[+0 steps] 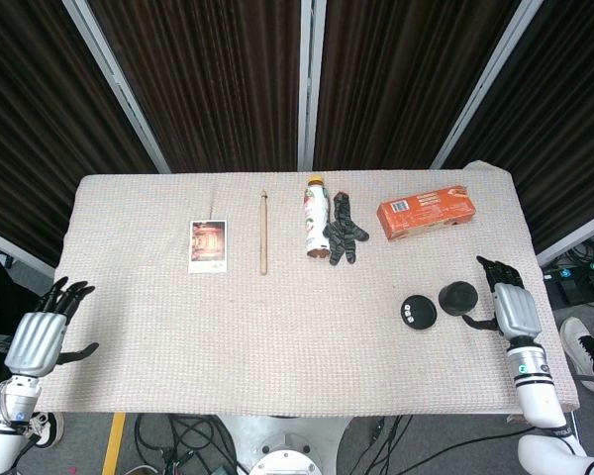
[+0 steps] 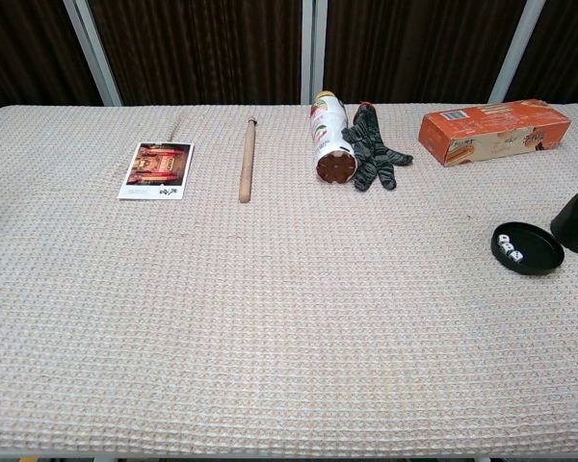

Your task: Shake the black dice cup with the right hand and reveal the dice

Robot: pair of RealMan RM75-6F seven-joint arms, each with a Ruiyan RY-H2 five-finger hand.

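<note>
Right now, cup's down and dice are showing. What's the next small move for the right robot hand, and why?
Probably draw the right robot hand back off the table. The black dice cup stands on the cloth beside its base tray, the dice lie uncovered, and the hand holds nothing, so nothing seems left to do.
</note>
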